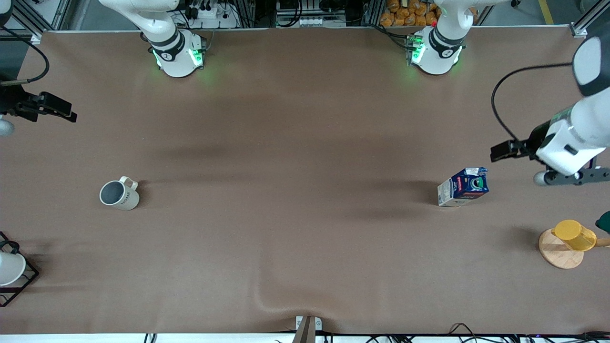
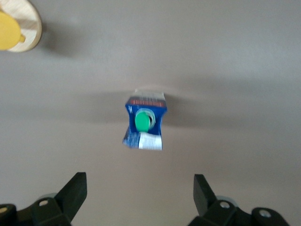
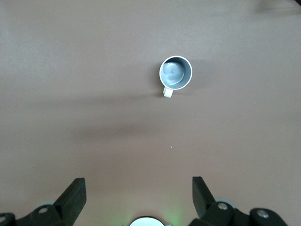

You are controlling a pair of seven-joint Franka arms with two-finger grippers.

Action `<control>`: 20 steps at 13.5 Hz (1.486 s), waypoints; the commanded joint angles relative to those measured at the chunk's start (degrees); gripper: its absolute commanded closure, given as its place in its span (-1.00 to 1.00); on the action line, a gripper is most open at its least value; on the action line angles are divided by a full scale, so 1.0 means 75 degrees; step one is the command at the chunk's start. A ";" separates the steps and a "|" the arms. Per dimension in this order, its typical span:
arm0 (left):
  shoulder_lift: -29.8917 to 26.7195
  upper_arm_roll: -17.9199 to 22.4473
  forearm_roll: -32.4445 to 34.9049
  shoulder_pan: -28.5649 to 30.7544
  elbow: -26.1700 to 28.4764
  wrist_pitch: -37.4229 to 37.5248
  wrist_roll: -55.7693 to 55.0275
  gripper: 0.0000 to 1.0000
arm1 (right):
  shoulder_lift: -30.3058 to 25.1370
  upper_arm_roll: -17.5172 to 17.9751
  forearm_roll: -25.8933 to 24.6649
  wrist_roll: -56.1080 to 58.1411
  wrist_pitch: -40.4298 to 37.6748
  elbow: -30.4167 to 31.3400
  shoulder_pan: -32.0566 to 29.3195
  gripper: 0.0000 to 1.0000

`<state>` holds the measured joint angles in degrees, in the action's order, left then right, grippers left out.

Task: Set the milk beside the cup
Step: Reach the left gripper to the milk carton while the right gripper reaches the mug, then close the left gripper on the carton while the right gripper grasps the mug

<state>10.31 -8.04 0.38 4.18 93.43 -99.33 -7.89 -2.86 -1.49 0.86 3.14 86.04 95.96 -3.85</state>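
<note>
The milk, a dark blue carton with a green cap, stands upright on the brown table toward the left arm's end. From above, the milk shows its cap. My left gripper hangs in the air over the table near the carton, open and empty. The cup, an off-white mug with a grey inside, stands toward the right arm's end, and the cup shows from above. My right gripper is up over that end of the table, open with nothing in it.
A yellow cup on a wooden disc stands nearer the front camera than the milk. A white cup in a black wire rack sits at the right arm's end. The table cloth has a wrinkle at the front edge.
</note>
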 commanded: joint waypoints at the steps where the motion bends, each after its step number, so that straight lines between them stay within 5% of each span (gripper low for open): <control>1: -0.0133 -0.0006 0.0055 0.0052 0.1156 -0.1458 0.0045 -1.00 | 0.0076 0.0011 -0.0103 -0.0044 0.0141 0.0025 -0.0002 -1.00; 7: 0.0452 -0.0088 0.0601 -0.0030 0.1277 -0.1662 0.0138 -1.00 | 0.0953 0.0011 0.0002 0.0003 0.0504 0.0049 -0.0213 -1.00; 13: 0.0640 -0.0159 0.0805 0.0041 0.1440 -0.1697 0.0080 -1.00 | 0.2851 0.0011 0.0014 0.0563 0.1522 0.0037 -0.0400 -1.00; 20: 0.0781 -0.0159 0.0805 0.0064 0.1769 -0.2224 0.0127 -1.00 | 0.3591 -0.0001 -0.0126 0.1923 0.2928 -0.0010 -0.0553 -1.00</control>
<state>15.85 -8.88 5.45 4.23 106.07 -114.49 -7.78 22.33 -2.02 0.83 14.73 106.62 97.24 -7.14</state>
